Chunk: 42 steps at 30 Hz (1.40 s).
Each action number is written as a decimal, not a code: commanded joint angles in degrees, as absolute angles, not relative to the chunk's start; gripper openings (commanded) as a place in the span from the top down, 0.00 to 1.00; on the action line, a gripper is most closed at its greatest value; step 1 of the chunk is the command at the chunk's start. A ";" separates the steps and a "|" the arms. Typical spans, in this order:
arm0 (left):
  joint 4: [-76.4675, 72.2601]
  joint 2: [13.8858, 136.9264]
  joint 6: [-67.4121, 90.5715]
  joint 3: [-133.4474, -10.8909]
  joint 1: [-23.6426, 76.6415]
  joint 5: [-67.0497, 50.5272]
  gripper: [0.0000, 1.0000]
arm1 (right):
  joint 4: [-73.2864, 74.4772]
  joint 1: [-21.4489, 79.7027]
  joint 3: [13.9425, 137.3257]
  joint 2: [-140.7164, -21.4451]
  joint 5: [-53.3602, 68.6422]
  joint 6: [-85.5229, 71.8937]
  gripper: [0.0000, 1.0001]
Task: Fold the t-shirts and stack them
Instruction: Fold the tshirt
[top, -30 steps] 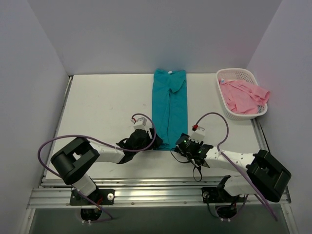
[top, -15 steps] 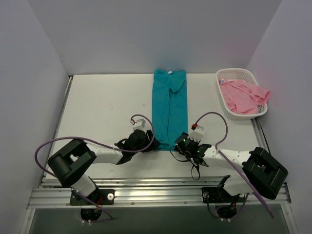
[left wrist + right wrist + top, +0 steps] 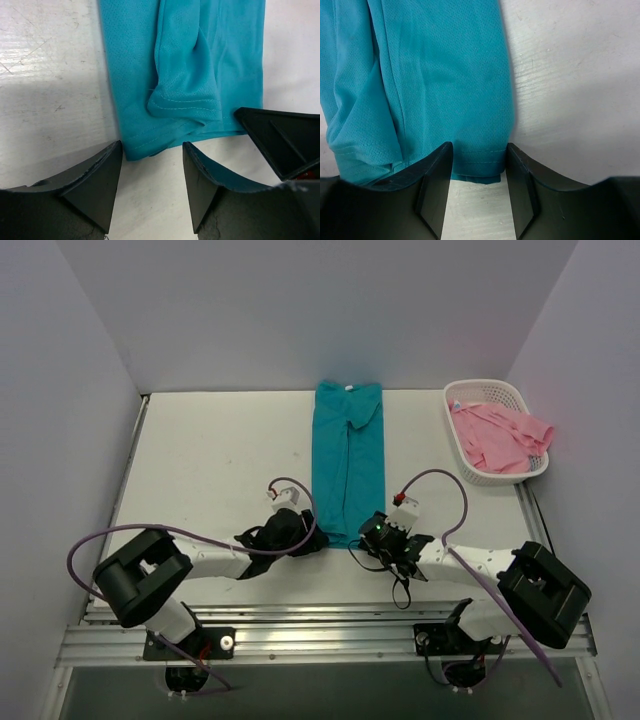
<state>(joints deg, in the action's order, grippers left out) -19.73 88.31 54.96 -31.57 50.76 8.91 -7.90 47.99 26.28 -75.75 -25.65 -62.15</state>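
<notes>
We see table under everything. Teal t-shirt folded to long strip mid-table, collar far, hem near us. Basket far right, pink t-shirt heaped inside, spilling over rim. Left gripper part open, straddling hem's left corner, nothing clamped. Right gripper likewise astride right corner.

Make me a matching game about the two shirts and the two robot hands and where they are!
Things:
1. teal t-shirt
2. pink t-shirt
3. left gripper
4. right gripper

Places:
A. in the white basket
B. open at the teal shirt's near right corner
C. lying in a long strip on the table
D. open at the teal shirt's near left corner

Pairs: 1-C, 2-A, 3-D, 4-B
</notes>
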 commanded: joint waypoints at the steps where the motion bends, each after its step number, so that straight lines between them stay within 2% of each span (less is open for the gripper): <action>1: -20.49 90.43 56.42 -32.16 52.29 10.28 0.39 | -3.43 47.72 25.93 -75.50 -26.72 -63.11 0.58; 9: -19.07 92.19 58.01 -33.40 54.75 14.59 0.41 | -3.08 47.55 25.84 -74.71 -27.25 -62.93 0.61; 12: -19.07 92.99 58.09 -34.19 55.11 14.68 0.48 | -3.16 47.46 25.84 -74.80 -26.98 -62.75 0.74; 13: -18.81 93.16 58.01 -34.36 55.37 14.76 0.52 | -3.08 47.37 25.84 -74.79 -26.98 -62.67 0.83; 17: -17.93 93.16 57.92 -34.80 55.63 15.82 0.58 | -3.25 47.37 25.58 -74.62 -26.89 -62.49 1.00; 19: -17.93 93.43 58.01 -34.89 55.63 16.00 0.61 | -3.43 47.37 25.31 -74.53 -26.72 -62.32 1.00; 22: -17.67 93.95 57.83 -35.33 55.72 16.00 0.72 | -3.69 47.37 25.22 -74.53 -26.54 -62.31 1.00; 23: -17.58 94.04 57.66 -35.51 55.72 16.00 0.80 | -3.69 47.29 25.14 -74.53 -26.46 -62.14 1.00; 25: -16.88 94.39 57.31 -36.21 55.90 16.08 0.88 | -3.60 47.29 25.14 -74.18 -26.28 -62.14 1.00; 26: -16.44 94.39 57.13 -36.47 55.99 16.43 0.95 | -3.60 47.29 25.22 -74.01 -26.19 -62.14 1.00; 27: -16.09 94.13 57.04 -36.65 56.16 16.52 0.97 | -3.52 47.37 25.14 -73.57 -26.19 -62.14 1.00; 34: -12.57 89.66 55.37 -37.97 57.83 18.45 0.98 | -0.27 47.90 25.75 -69.00 -25.58 -62.14 1.00; 42: -4.84 80.52 54.67 -38.50 62.31 24.08 0.98 | 10.00 53.25 27.68 -61.18 -28.65 -64.86 1.00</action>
<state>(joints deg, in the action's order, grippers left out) -8.80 84.51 55.66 -36.73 61.19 20.58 2.96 51.48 25.82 -63.68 -25.26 -62.81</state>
